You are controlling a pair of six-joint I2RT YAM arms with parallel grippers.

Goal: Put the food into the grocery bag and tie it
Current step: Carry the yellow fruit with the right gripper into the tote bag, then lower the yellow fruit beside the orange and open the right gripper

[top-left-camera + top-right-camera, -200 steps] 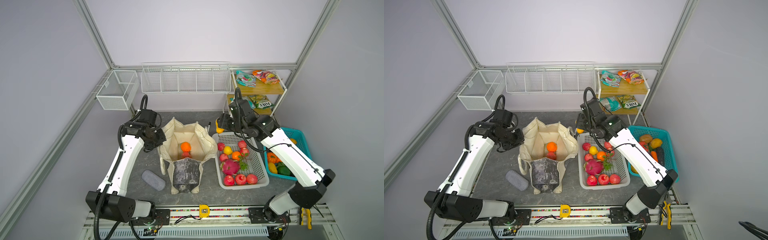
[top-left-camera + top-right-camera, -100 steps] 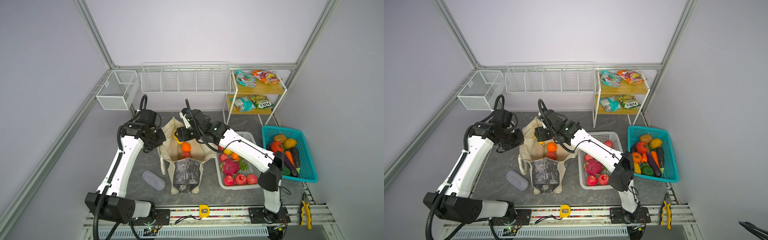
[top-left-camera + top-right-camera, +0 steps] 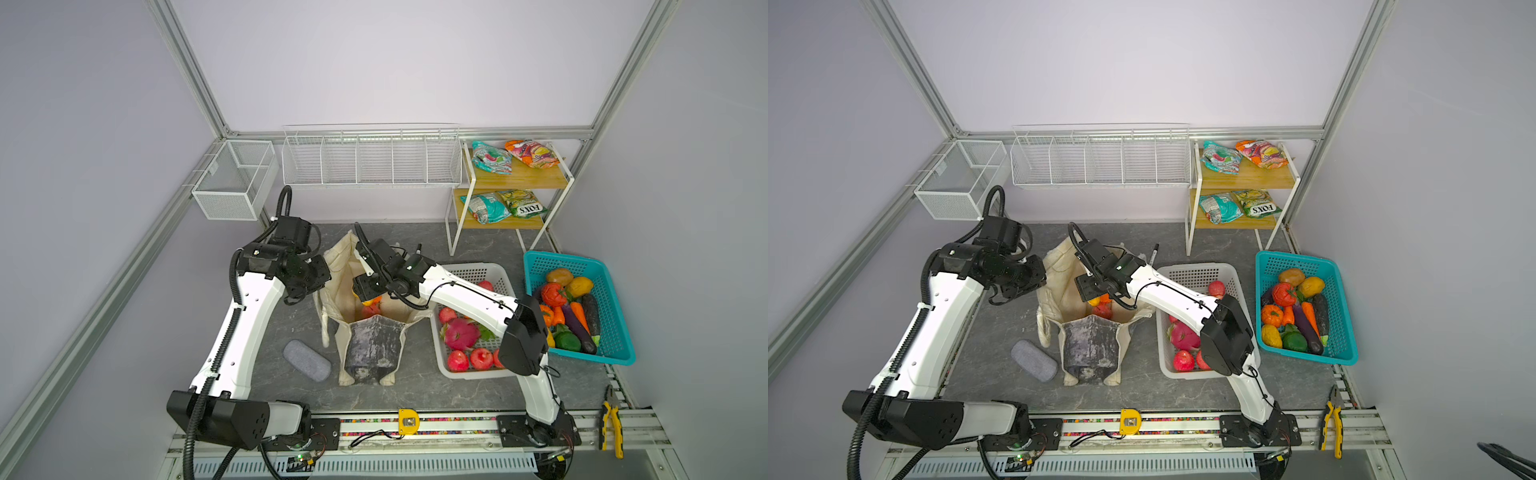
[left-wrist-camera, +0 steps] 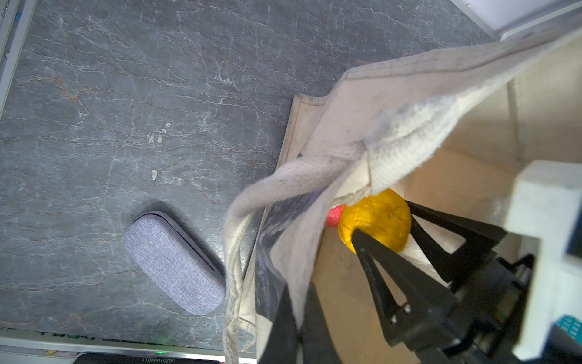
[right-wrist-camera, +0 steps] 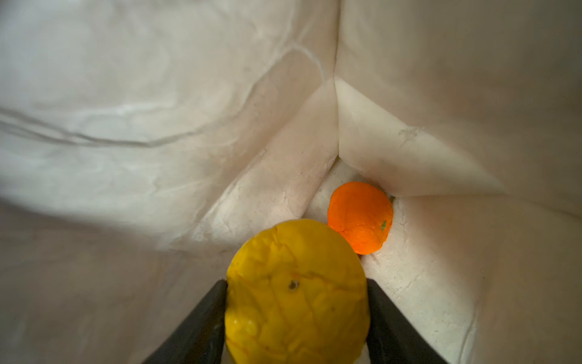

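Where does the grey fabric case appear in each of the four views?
In a top view: grey case lies on the table, left of the grocery bag.
In a top view: same place.
Left wrist: case beside the bag's hanging handle.
Right wrist: not in it.
Shared landmark: the grocery bag.

Right gripper [image 3: 367,293], a second ago at the back left corner of the white basket [image 3: 478,272], now reaches across the middle and down into the mouth of the bag [image 3: 370,345]. The yellow fruit [image 5: 296,293] came with it, pinched between both fingers, and hangs just above the orange [image 5: 360,217] on the bag floor. The arm's elbow has swung off the teal basket [image 3: 615,328], whose contents now show in full.
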